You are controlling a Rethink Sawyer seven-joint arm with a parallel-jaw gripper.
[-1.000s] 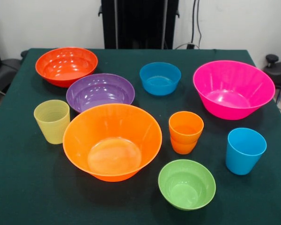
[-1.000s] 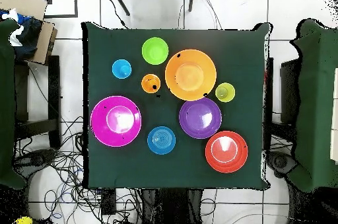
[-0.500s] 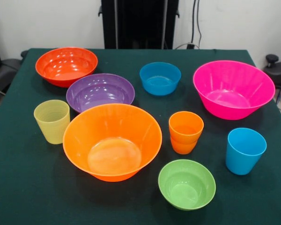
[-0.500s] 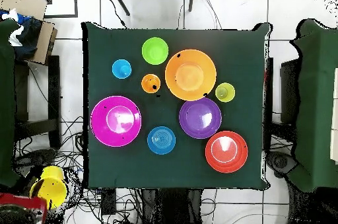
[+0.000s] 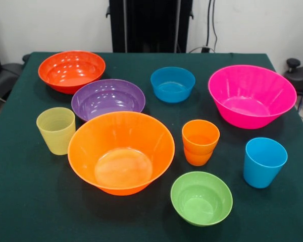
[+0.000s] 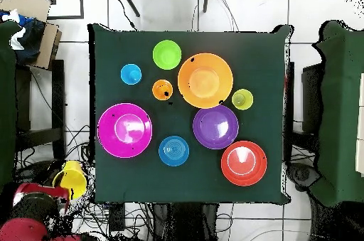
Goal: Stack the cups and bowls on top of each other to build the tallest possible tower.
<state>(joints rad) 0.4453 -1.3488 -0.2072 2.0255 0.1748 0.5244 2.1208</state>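
Every vessel on the table stands alone; none is nested. The large orange bowl (image 5: 121, 151) sits front centre and the hot pink bowl (image 5: 251, 96) at right. The red-orange bowl (image 5: 71, 70), purple bowl (image 5: 108, 98) and blue bowl (image 5: 172, 84) lie behind. The lime green bowl (image 5: 201, 197) is nearest. Around them stand the ribbed pale cup (image 5: 56, 130), orange cup (image 5: 200, 142) and sky blue cup (image 5: 264, 162). In the overhead view my gripper (image 6: 67, 185) is off the table's lower left corner, carrying a yellow cup (image 6: 74, 178). The front view does not show the gripper.
The dark green table (image 6: 270, 60) is square. Beyond its lower left corner, under my red arm (image 6: 32, 210), cables cover the tiled floor. A cardboard box (image 6: 28, 18) stands at the upper left, and dark chairs flank the table.
My arm has come into the overhead view from the bottom left, and the yellow cup has moved up and right toward the table's corner. Nothing on the table has shifted.
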